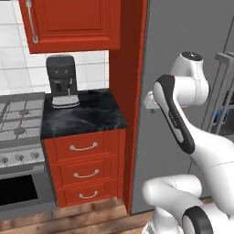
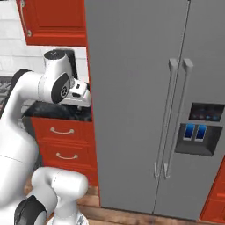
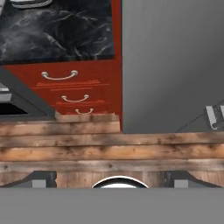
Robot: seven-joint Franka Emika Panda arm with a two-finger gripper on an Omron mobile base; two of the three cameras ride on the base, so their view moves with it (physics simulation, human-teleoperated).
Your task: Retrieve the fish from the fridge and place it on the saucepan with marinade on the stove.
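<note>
The grey fridge (image 2: 132, 88) stands with both doors shut, its two long bar handles (image 2: 173, 118) meeting at the centre. The fish is hidden. The stove (image 1: 18, 123) shows its grates and front knobs at the left edge; the saucepan and marinade are out of view. My gripper (image 3: 113, 178) hangs in front of the fridge's left door and points down at the floor. It is open, with its fingertips (image 3: 41, 178) wide apart and nothing between them. My hand (image 2: 81, 94) sits higher than the counter top.
A black coffee machine (image 1: 61, 80) stands on the dark marble counter (image 1: 87, 114) between stove and fridge. Red drawers (image 1: 84, 167) sit below, a red wall cabinet (image 1: 73, 23) above. A dispenser panel (image 2: 200, 132) is on the right fridge door. The floor (image 3: 109, 148) is wooden planks.
</note>
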